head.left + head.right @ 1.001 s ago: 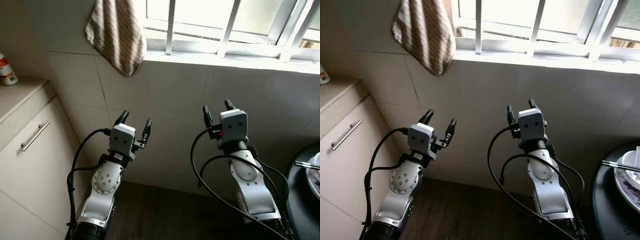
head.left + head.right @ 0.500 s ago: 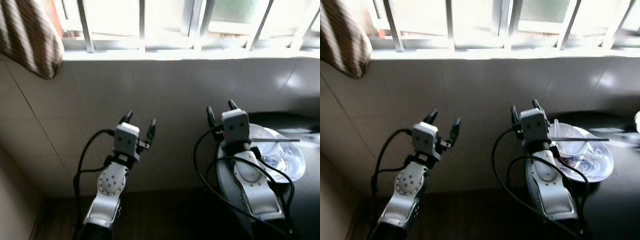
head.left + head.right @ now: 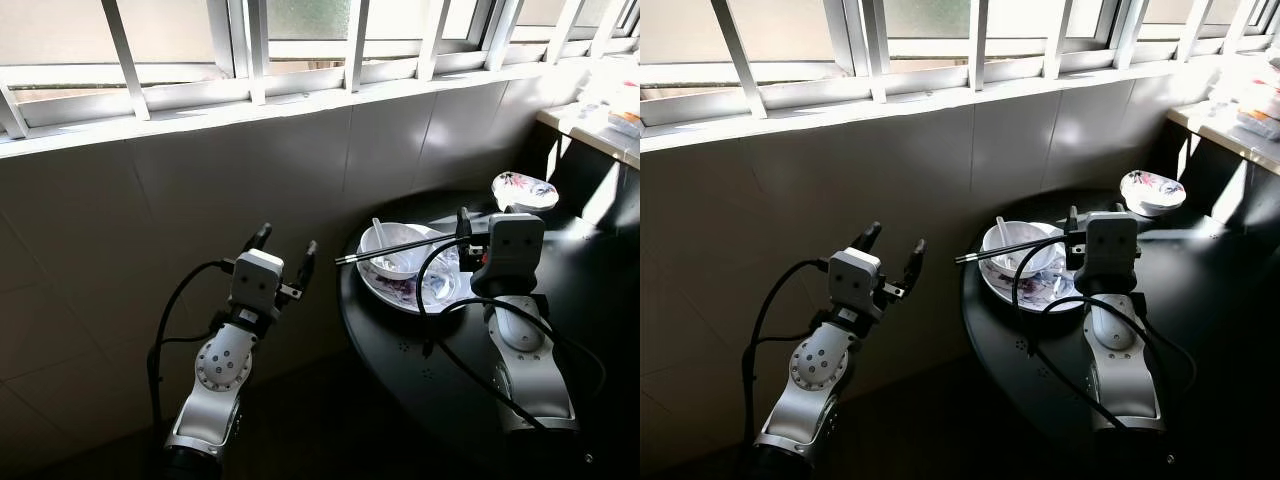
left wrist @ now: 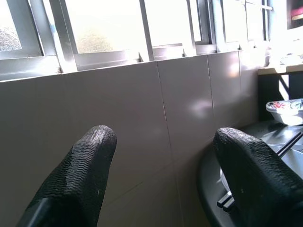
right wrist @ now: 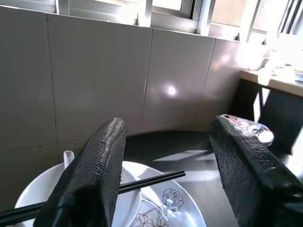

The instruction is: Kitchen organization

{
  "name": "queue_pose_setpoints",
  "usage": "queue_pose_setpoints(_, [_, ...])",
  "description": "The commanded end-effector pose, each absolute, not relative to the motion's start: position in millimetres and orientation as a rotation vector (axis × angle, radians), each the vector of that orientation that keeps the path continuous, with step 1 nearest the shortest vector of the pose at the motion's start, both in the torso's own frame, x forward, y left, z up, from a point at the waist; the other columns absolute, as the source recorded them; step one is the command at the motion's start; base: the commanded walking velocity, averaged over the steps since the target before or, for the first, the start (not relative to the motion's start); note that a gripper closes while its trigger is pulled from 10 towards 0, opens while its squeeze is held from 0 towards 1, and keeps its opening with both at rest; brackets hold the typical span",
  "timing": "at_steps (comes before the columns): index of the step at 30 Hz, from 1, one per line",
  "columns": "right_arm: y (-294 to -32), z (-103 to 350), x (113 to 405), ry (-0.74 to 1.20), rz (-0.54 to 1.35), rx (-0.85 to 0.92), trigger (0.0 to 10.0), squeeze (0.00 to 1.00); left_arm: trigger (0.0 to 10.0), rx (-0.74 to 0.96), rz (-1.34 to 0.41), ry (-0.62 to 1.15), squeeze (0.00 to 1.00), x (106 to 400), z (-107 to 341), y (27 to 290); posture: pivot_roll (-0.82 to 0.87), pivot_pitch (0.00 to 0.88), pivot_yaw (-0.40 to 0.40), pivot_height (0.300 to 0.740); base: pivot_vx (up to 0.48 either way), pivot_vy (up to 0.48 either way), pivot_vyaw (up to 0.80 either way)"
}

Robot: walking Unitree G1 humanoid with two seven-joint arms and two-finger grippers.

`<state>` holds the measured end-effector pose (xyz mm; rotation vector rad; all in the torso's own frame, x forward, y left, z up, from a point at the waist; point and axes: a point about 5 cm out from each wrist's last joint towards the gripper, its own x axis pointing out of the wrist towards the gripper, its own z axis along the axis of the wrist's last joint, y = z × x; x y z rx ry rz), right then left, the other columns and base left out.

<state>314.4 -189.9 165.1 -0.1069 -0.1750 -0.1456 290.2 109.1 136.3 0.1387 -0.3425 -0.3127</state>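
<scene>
A round black table (image 3: 400,335) stands by the tiled wall at the right. On it lies a white flowered plate (image 3: 405,293) bearing a white bowl (image 3: 392,252) with a white spoon (image 3: 379,232), and black chopsticks (image 3: 400,246) rest across the bowl. A small flowered bowl (image 3: 525,190) sits farther back. My right gripper (image 3: 1095,210) is raised over the table just right of the plate, open and empty, with both fingers (image 5: 90,175) apart above the chopsticks (image 5: 142,183). To the left of the table my left gripper (image 3: 286,242) is open, facing the wall, fingers (image 4: 78,182) holding nothing.
A barred window (image 3: 250,50) runs along the top above the tiled wall (image 3: 150,220). A pale counter (image 3: 600,115) with items on it sits at the far right behind the table. Dark floor (image 3: 300,420) lies between wall and table.
The camera has swung right: the hanging towel and the cabinet have left the picture, and the black table with its dishes has come fully into view. Both arms keep their raised, open pose.
</scene>
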Motion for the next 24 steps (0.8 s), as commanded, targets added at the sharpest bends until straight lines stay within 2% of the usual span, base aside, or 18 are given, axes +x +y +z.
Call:
queue_pose_setpoints(1, [-191,160,319,-0.112,-0.139,-0.034,10.0,0.00,10.0,0.148,-0.315,-0.331,0.00,292,135,109,0.02,0.000,-0.001,0.740,0.000,0.000,0.00])
queue_pose_setpoints(2, [-199,152,324,-0.041,-0.181,0.108,10.0,0.00,10.0,0.151,-0.316,-0.329,0.00,293,135,109,0.03,0.000,-0.002,0.740,0.000,0.000,0.00])
queue_pose_setpoints(3, [-202,150,325,-0.016,-0.197,0.165,10.0,0.00,10.0,0.152,-0.316,-0.329,0.00,293,134,109,0.03,0.000,-0.002,0.740,0.000,0.000,0.00])
queue_pose_setpoints(9, [-205,151,330,0.008,-0.201,0.255,10.0,0.00,10.0,0.155,-0.317,-0.328,0.00,293,134,109,0.03,0.000,-0.001,0.740,0.000,0.000,0.00])
queue_pose_setpoints(10, [-200,156,340,0.011,-0.139,0.362,10.0,0.00,10.0,0.161,-0.318,-0.325,0.00,293,134,109,0.03,0.000,-0.002,0.740,0.000,0.000,0.00])
queue_pose_setpoints(12, [-194,160,346,0.018,-0.085,0.423,10.0,0.00,10.0,0.165,-0.318,-0.323,0.00,294,134,110,0.04,0.000,-0.002,0.740,0.000,0.000,0.00])
queue_pose_setpoints(20, [-174,166,351,0.019,0.019,0.431,10.0,0.00,10.0,0.168,-0.310,-0.320,0.00,294,134,111,0.04,0.000,-0.003,0.740,0.000,0.000,0.00])
queue_pose_setpoints(24, [-157,170,347,-0.012,0.107,0.313,10.0,0.00,10.0,0.161,-0.301,-0.320,0.00,293,133,112,0.05,0.000,-0.007,0.740,0.000,0.000,0.00])
